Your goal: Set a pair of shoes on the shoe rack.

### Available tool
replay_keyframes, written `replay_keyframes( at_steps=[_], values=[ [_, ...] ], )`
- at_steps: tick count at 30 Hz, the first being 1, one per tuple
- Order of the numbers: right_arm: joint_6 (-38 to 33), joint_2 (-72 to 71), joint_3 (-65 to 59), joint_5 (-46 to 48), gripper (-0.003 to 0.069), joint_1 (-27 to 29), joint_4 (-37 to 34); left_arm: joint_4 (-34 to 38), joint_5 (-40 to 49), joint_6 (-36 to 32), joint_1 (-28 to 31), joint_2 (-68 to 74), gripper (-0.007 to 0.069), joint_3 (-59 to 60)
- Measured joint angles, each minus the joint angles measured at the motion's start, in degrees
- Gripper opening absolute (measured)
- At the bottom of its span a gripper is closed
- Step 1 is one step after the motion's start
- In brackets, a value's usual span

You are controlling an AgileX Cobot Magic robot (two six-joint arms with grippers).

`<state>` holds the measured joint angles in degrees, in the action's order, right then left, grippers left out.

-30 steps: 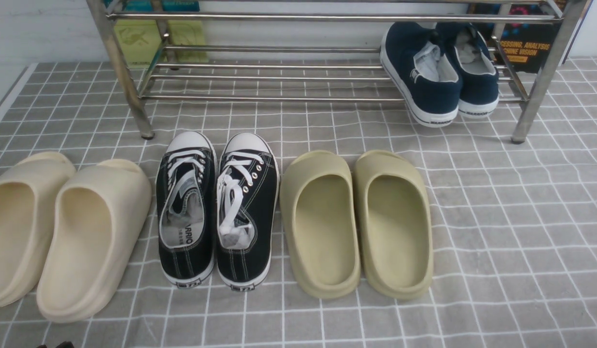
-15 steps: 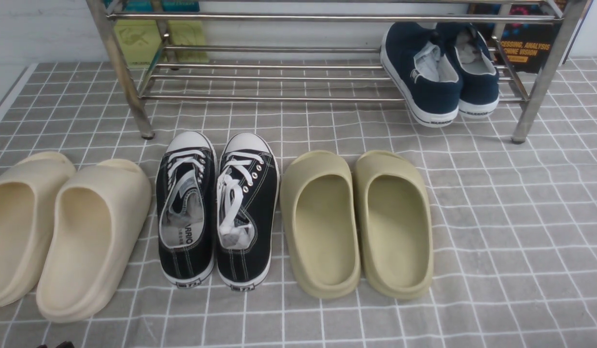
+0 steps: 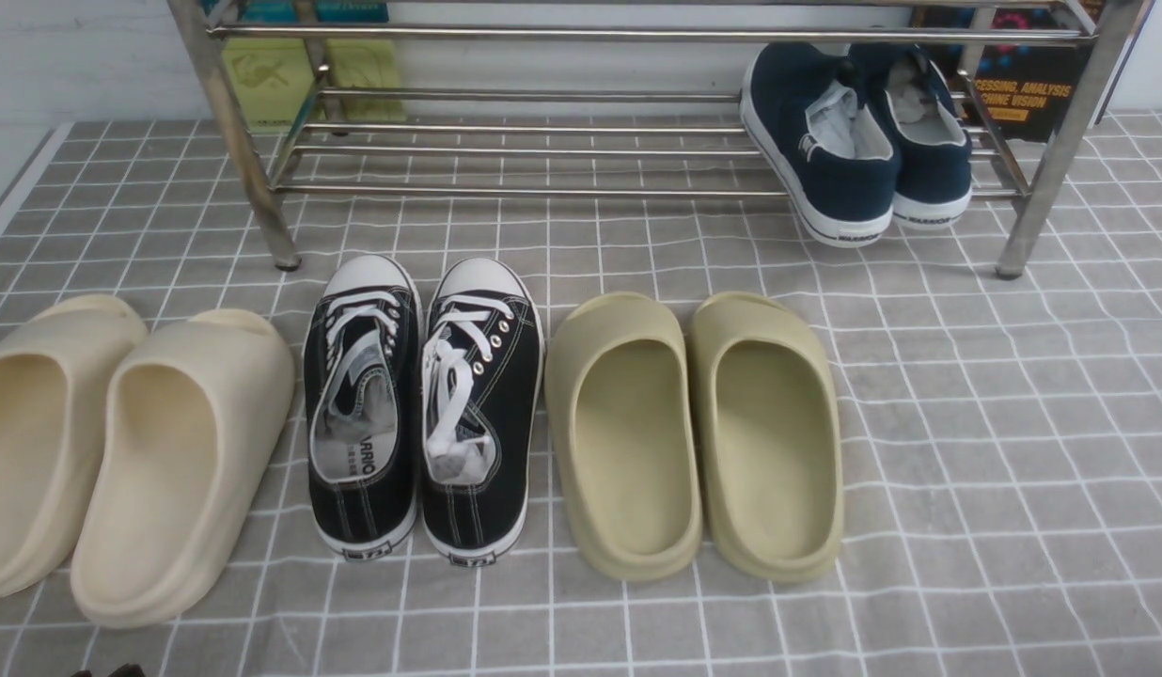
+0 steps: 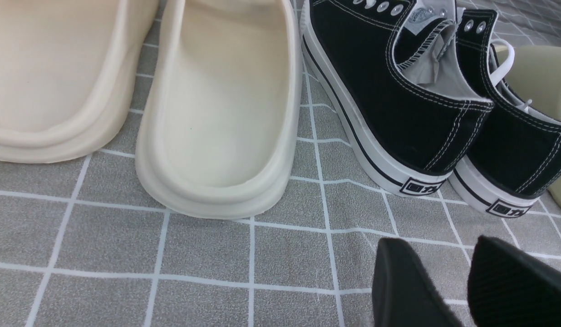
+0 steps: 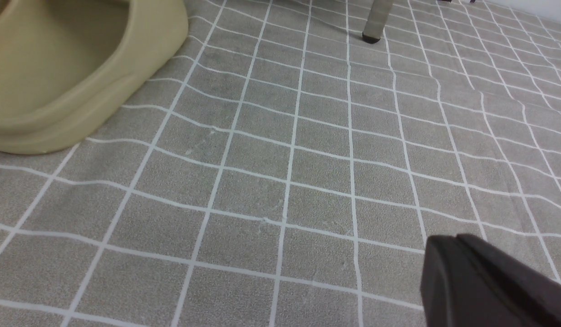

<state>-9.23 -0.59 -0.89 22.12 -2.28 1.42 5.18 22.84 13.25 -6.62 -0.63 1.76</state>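
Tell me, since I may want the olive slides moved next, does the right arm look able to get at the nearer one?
Probably yes: the right-hand olive slide sits on the tiled-pattern mat with bare mat on its right, though the right pincer is shut and would need opening.

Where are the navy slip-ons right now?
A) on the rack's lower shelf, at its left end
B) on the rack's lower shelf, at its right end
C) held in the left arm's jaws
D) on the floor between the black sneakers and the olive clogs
B: the navy slip-ons sit on the lower tubes of the steel rack, near its right-hand legs.
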Motion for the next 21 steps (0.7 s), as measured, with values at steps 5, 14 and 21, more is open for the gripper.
replay_keyframes(
  at_steps=[5, 14, 21],
  values=[
    [0.0, 0.0, 0.0, 0.0, 0.0028, 0.0, 0.0, 0.0, 0.0, 0.0, 0.0, 0.0, 0.0239, 0.0],
    [0.0, 0.0, 0.0, 0.0, 0.0039, 0.0, 0.0, 0.0, 0.0, 0.0, 0.0, 0.0, 0.0239, 0.0],
    [0.0, 0.0, 0.0, 0.0, 0.0047, 0.0, 0.0, 0.0, 0.0, 0.0, 0.0, 0.0, 0.0239, 0.0]
  ],
)
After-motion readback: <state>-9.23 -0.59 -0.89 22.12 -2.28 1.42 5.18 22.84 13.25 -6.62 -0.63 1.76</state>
